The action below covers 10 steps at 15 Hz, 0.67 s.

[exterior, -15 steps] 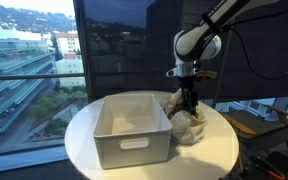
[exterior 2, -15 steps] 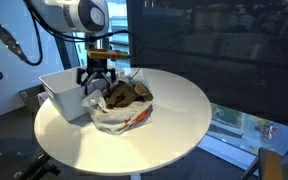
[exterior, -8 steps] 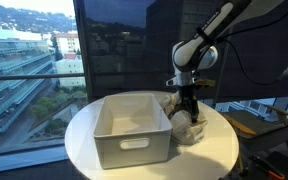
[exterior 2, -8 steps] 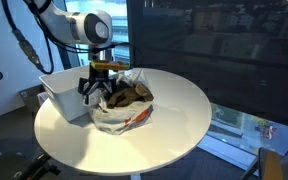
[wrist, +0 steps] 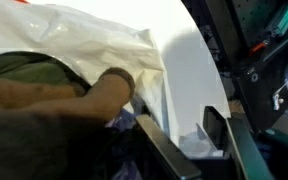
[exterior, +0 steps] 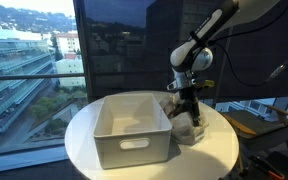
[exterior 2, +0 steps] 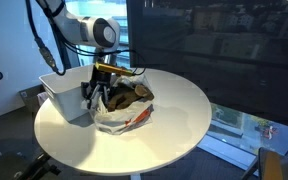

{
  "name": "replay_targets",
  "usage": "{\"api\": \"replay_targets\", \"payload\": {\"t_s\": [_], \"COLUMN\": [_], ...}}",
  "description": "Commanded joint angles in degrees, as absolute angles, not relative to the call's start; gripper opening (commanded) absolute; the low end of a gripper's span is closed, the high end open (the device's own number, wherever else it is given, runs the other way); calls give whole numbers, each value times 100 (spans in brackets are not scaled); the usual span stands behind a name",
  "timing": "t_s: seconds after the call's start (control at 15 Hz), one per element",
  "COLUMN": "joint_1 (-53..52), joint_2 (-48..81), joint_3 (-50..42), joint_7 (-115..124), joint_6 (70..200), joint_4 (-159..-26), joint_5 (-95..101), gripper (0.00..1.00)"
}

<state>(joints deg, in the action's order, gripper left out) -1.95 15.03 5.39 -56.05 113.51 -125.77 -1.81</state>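
Note:
A crumpled white plastic bag (exterior: 191,129) (exterior 2: 122,117) lies on the round white table (exterior: 219,152), right beside a white bin (exterior: 134,148). Brown and olive cloth (exterior 2: 133,93) (wrist: 44,95) fills the bag's open mouth. My gripper (exterior: 189,108) (exterior 2: 98,98) reaches down into the bag's edge on the bin side. In the wrist view my gripper (wrist: 191,146) has its dark fingers (wrist: 162,150) apart, with a fold of the white bag (wrist: 184,70) between them. I cannot see whether the pads press the plastic.
The bin (exterior 2: 60,88) looks empty and stands close against the bag. The table (exterior 2: 179,115) sits by a large window, with dark panes behind it. A black stand or chair (exterior: 252,120) is just beyond the table's edge.
The gripper has come down lower into the bag's mouth and its fingers have drawn closer together. Bag and bin have stayed in place.

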Motion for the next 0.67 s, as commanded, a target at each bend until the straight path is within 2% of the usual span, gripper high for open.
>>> {"api": "replay_targets", "payload": {"t_s": [0.0, 0.13, 0.4, 0.47, 0.6], "joint_1": [-65, -14, 156, 203, 286], "joint_2": [1808, 1944, 2462, 2596, 2797], "joint_3": [542, 516, 407, 382, 370], "joint_7": [-5287, -4999, -4347, -4175, -3813], "joint_6": [10480, 10110, 9558, 9363, 8940], "joint_4": [-11885, -11570, -10859, -10696, -10403], "joint_5": [-512, -668, -906, -943, -1088], "gripper": [27, 12, 5, 10, 12]}}
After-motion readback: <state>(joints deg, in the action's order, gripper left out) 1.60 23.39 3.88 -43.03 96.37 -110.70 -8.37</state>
